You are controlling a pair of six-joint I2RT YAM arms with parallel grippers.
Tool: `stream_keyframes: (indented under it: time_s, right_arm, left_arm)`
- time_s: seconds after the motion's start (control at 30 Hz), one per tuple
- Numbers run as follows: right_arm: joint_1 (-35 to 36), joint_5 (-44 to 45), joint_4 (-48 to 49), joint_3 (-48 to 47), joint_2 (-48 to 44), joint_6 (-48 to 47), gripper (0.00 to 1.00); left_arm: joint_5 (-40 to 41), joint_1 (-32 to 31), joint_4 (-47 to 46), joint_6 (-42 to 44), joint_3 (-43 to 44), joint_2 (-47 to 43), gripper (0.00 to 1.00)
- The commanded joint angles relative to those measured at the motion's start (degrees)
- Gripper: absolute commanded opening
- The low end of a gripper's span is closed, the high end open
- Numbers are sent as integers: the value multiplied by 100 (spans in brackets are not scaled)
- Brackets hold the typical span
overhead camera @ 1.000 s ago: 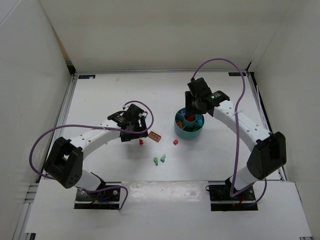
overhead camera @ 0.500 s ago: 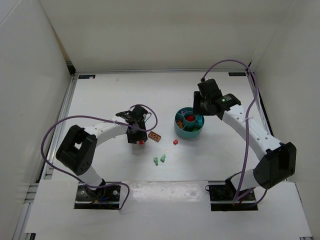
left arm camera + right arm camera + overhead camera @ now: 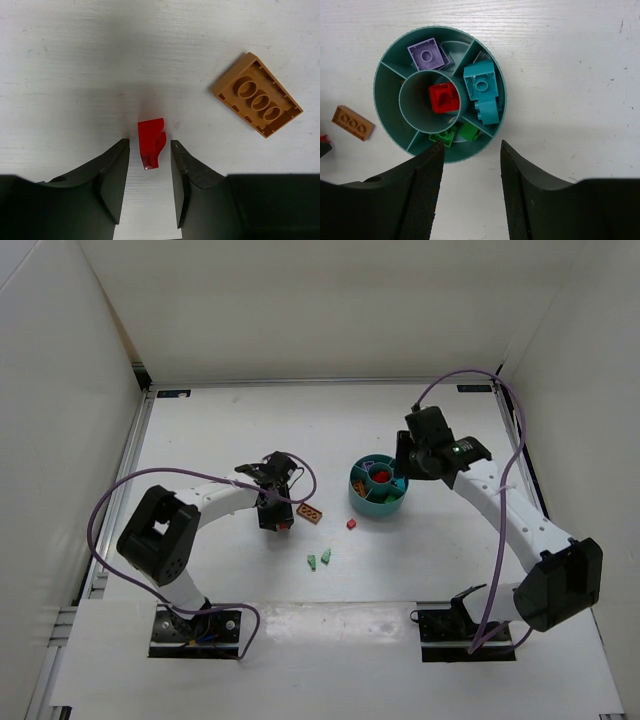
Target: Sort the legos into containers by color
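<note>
The left tool (image 3: 149,150) stands spread over the table (image 3: 75,50), one finger on each side of a small red brick (image 3: 151,142). A thin gap shows on both sides, so nothing is pinched yet. The likeliest failure is in the closing. The brick lies slightly askew and has a notch cut into its right side (an awkward shape for flat pads). It also sits out at the very tips of the fingers, so the squeeze may catch a corner and spin the brick, or pop it away across the table. An orange plate (image 3: 256,101) lies upside down to the right, apart from the brick, and a skidding brick could knock into it. The right tool (image 3: 470,147) is also spread and holds nothing. It hangs above the near rim of the bowl (image 3: 387,100), at the right of the table. If the left arm carries the red brick there, the two arms may crowd each other. The central cup (image 3: 415,107) already holds a red piece (image 3: 444,97) and is a narrow target, so a release slightly off centre would probably drop the brick in with the purple, teal or green ones.
</note>
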State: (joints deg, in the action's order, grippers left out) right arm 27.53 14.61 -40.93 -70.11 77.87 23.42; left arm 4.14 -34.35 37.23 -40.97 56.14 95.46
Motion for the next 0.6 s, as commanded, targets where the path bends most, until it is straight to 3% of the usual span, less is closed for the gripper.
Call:
stream_keyframes:
  time_s: [0.0, 0.17, 0.5, 0.57]
  right_arm:
    - [-107, -81, -82, 129, -307, -4, 52]
    - [-309, -204, -73, 287, -518, -4, 52]
    - [-573, -213, -91, 392, -782, -66, 52]
    - [-564, -222, -100, 392, -799, -92, 52]
  left_arm:
    - [95, -10, -94, -51, 125, -71, 49]
    - [148, -2, -41, 54, 301, 104, 47]
    - [-10, -2, -23, 124, 283, 78, 26]
    - [-45, -28, 21, 159, 354, 8, 26]
